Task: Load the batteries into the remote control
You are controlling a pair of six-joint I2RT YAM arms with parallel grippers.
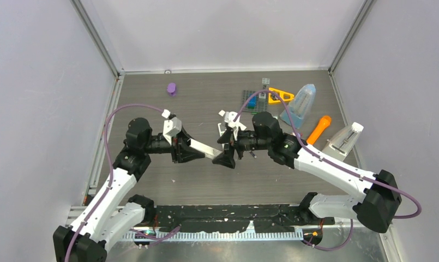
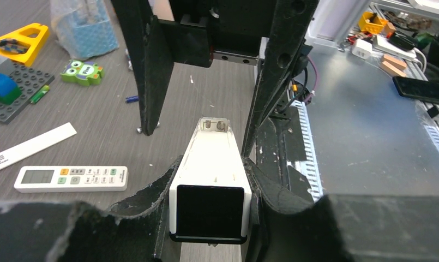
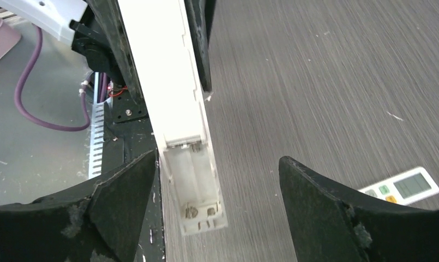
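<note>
My left gripper (image 1: pixel 192 150) is shut on a white remote (image 1: pixel 202 148) and holds it above the table, with the far end pointing right. In the left wrist view the remote (image 2: pixel 209 164) sits between my pads. Its battery compartment (image 3: pixel 195 177) is open and empty. My right gripper (image 1: pixel 226 158) is open, and its fingers (image 3: pixel 315 207) straddle that open end (image 3: pixel 203 215), which lies close to the left finger. A small blue battery (image 2: pixel 131 99) lies on the table. The other batteries are not in view.
A second white remote (image 2: pixel 71 178) and a white strip (image 2: pixel 29 147) lie on the table. At the back right are a brick baseplate (image 1: pixel 255 100), a yellow triangle (image 1: pixel 280 96), a blue bag (image 1: pixel 300 105) and an orange carrot toy (image 1: pixel 319 129), and at the back left is a purple object (image 1: pixel 172 88).
</note>
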